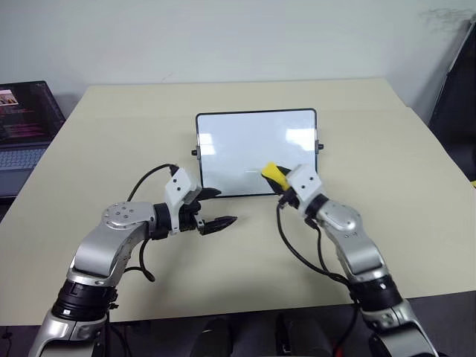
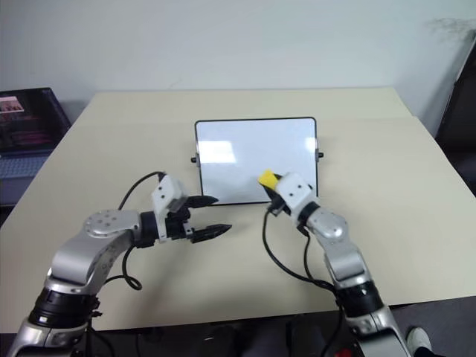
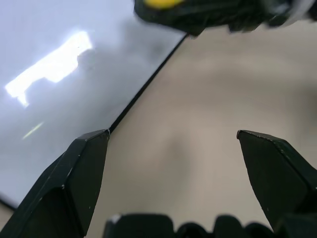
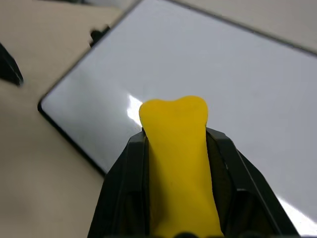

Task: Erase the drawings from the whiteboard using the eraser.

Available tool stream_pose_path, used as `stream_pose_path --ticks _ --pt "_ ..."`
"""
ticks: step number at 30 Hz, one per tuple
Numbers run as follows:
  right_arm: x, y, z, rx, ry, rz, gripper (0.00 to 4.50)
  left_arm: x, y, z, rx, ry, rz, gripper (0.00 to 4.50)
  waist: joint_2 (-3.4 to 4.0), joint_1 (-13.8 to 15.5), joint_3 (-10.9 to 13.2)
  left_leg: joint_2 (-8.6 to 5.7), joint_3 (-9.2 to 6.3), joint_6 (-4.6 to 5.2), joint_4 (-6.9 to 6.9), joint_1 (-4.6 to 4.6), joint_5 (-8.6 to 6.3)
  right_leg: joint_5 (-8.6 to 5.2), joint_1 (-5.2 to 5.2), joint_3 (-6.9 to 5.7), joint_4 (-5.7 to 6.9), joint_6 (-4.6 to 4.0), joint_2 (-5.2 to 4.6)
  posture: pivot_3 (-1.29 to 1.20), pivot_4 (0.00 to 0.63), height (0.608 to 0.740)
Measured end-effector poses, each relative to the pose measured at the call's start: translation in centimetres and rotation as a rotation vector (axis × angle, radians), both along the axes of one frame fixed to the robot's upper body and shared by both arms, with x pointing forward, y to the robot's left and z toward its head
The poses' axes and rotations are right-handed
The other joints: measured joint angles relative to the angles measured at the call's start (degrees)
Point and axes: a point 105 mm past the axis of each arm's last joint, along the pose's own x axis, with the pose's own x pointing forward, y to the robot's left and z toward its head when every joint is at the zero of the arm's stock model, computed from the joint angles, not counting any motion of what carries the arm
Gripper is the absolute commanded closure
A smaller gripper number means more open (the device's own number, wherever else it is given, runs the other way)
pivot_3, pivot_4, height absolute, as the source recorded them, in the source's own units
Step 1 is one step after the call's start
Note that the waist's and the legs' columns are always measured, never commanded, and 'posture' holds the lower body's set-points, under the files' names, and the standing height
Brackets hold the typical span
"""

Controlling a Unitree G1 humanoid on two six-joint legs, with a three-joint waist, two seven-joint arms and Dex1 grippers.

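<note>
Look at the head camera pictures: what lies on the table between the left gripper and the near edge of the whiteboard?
Nothing: the open left gripper's upper finger overlaps the whiteboard's near left corner, as both eye views show.

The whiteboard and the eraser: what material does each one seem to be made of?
The whiteboard: a smooth, glossy white surface, likely coated or plastic, since bright glare patches reflect on it; its thin black frame looks like plastic. The eraser: a matte yellow block, probably foam or soft rubber, as it looks pinched where the right gripper's fingers squeeze it. Neither material is certain from the look alone.
</note>
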Motion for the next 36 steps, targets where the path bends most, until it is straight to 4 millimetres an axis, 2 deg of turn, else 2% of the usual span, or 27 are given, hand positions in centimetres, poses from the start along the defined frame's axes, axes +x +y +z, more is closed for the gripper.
stream_pose_path --ticks 3,5,8,11,15,18,23,27,29,31,36 --pt "-1.3 -3.0 -1.3 -0.015 0.091 -0.116 3.33 -0.6 -1.6 0.5 0.02 -0.006 -0.116 0.0 0.02 0.57 0.01 -0.03 0.07 -0.01 0.02 0.0 -0.02 -0.02 0.01 0.03 -0.04 0.03 0.1 0.0 0.15 0.74" --pt "-1.8 -4.9 -1.4 -0.002 0.112 -0.207 3.33 -0.8 -3.0 0.9 0.035 -0.018 -0.195 0.0 0.02 0.67 0.02 0.0 0.05 -0.01 0.04 0.0 -0.01 -0.07 0.03 0.01 -0.04 0.1 0.21 0.0 0.15 0.74" --pt "-2.2 -7.8 -1.9 0.009 0.157 -0.343 3.33 -0.6 -4.9 2.0 0.05 -0.065 -0.283 0.0 0.02 0.8 0.02 0.03 0.07 -0.02 0.09 0.05 -0.01 -0.19 0.11 0.03 -0.04 0.29 0.33 0.0 0.15 0.74" --pt "-2.6 -10.5 -3.3 0.027 0.239 -0.483 3.33 0.0 -7.0 2.7 0.02 -0.101 -0.34 0.0 0.01 0.83 0.02 0.03 0.1 -0.02 0.13 0.06 -0.01 -0.19 0.13 0.05 -0.03 0.29 0.37 0.0 0.15 0.74" --pt "-2.7 -12.6 -3.9 0.103 0.299 -0.624 3.33 0.8 -8.0 2.3 0.021 -0.105 -0.362 0.0 0.02 0.19 0.02 0.11 0.21 -0.01 0.07 0.13 -0.01 -0.2 0.08 0.17 0.02 0.25 0.49 0.0 0.15 0.74" --pt "-2.5 -12.9 -3.9 0.164 0.333 -0.656 3.33 1.0 -8.3 1.7 0.03 -0.09 -0.376 0.0 0.04 0.11 0.03 0.17 0.19 -0.01 0.08 0.12 -0.01 -0.21 0.06 0.15 0.04 0.22 0.52 0.0 0.15 0.74" --pt "-1.4 -12.2 -2.8 0.246 0.332 -0.639 3.33 1.1 -8.6 1.6 0.032 -0.107 -0.391 0.0 0.05 0.27 0.04 0.18 0.19 -0.01 0.09 0.1 -0.01 -0.21 0.07 0.17 0.03 0.22 0.48 0.0 0.15 0.74" --pt "-1.1 -13.0 -3.0 0.264 0.347 -0.677 3.33 1.0 -8.7 1.6 0.03 -0.11 -0.392 0.0 0.05 0.6 0.04 0.19 0.18 0.0 0.08 0.09 -0.01 -0.13 0.07 0.15 0.03 0.1 0.48 0.0 0.15 0.74" --pt "-1.0 -13.4 -3.6 0.278 0.37 -0.691 2.61 1.1 -8.8 1.6 0.028 -0.111 -0.39 0.0 0.05 0.61 0.04 0.19 0.19 0.0 0.08 0.09 -0.01 -0.06 0.07 0.15 0.03 -0.03 0.49 0.0 0.15 0.74" --pt "-1.0 -13.7 -4.0 0.291 0.386 -0.7 2.1 1.1 -8.8 1.5 0.027 -0.109 -0.387 0.0 0.05 0.56 0.04 0.19 0.2 0.0 0.08 0.09 -0.01 -0.06 0.07 0.16 0.03 -0.02 0.49 0.0 0.15 0.74" --pt "-0.5 -13.9 -4.3 0.306 0.392 -0.693 0.29 1.0 -8.7 1.1 0.022 -0.096 -0.372 0.0 0.05 0.51 0.04 0.19 0.19 0.0 0.09 0.1 -0.01 -0.06 0.07 0.15 0.05 -0.02 0.5 0.0 0.15 0.74"
